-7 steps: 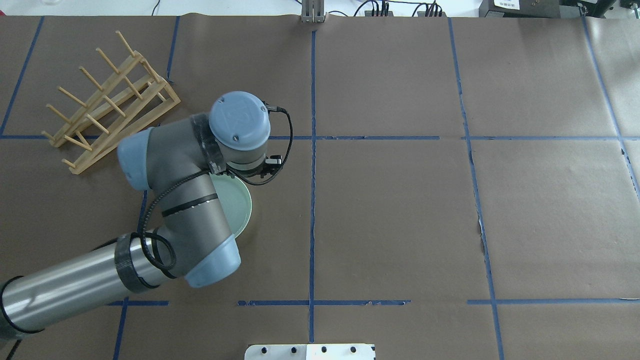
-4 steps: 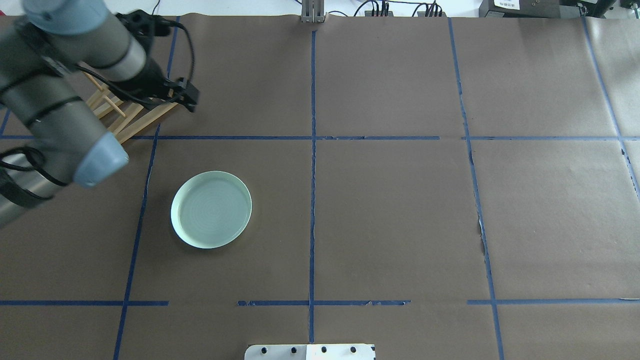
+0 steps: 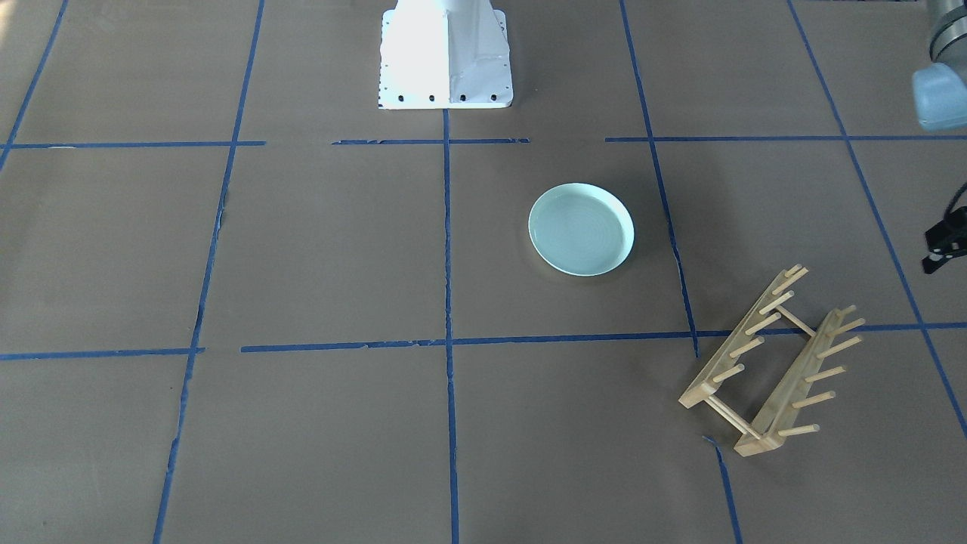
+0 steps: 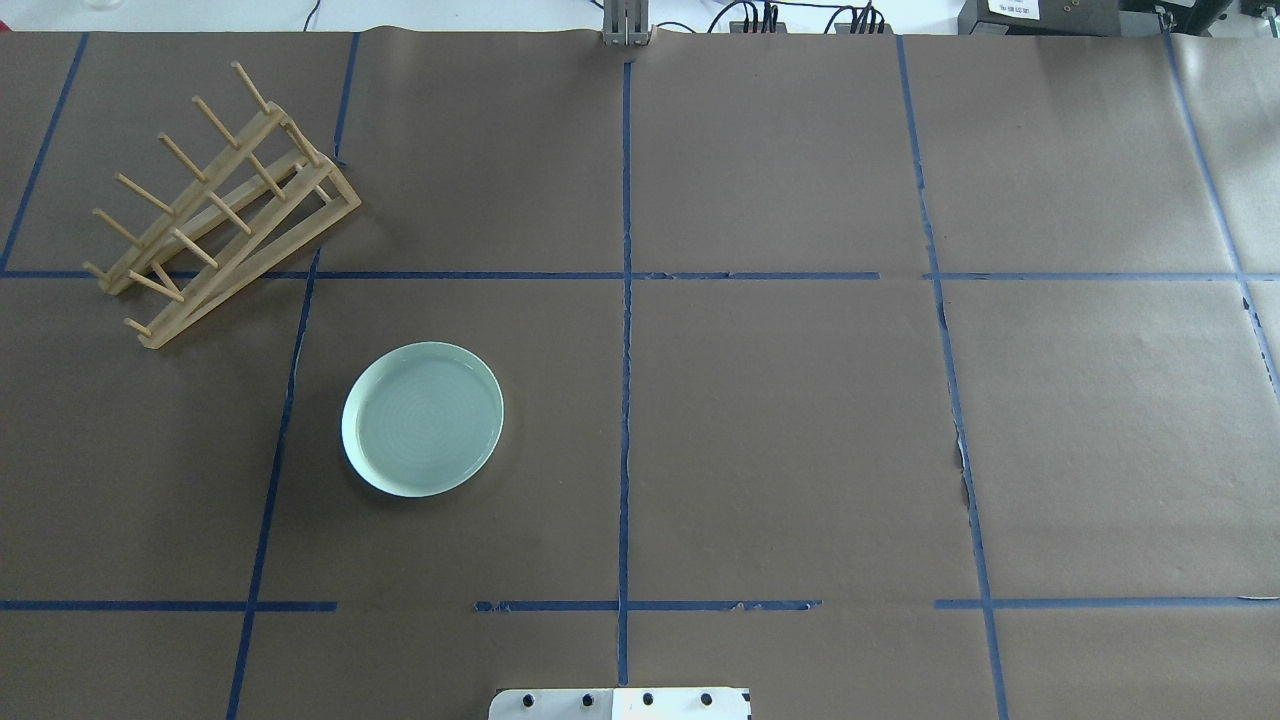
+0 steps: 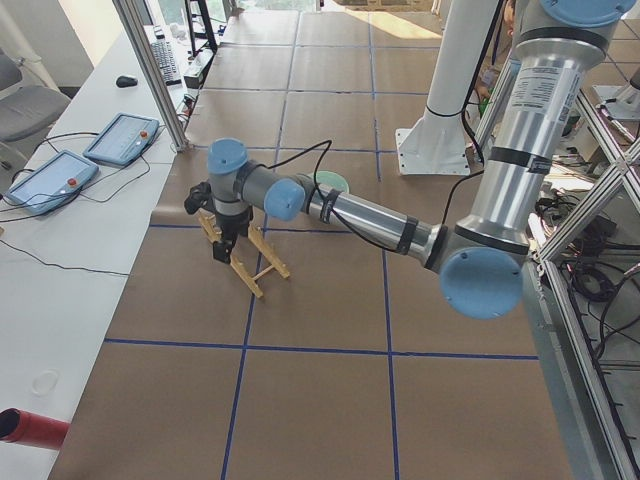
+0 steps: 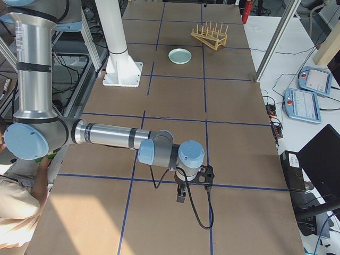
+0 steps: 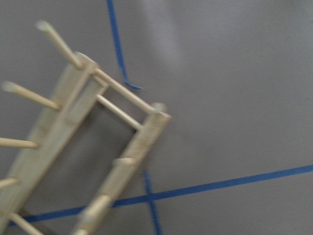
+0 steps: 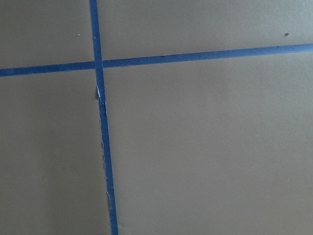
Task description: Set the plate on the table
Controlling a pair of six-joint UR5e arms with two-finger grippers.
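Note:
The pale mint-green plate lies flat on the brown paper table, left of the centre tape line. It also shows in the front-facing view and far off in the exterior right view. Nothing touches it. My left gripper hangs over the wooden rack, well away from the plate; it is open. My right gripper hangs low over the table at the far right end; it is open. Neither wrist view shows fingers.
A light wooden peg rack lies at the back left, also in the left wrist view. The white robot base stands at the near edge. Part of the left arm shows at the front-facing view's right edge.
The left arm has moved off the plate, swung back-left over the rack, and left the overhead view. The plate stays flat on the table where it was.

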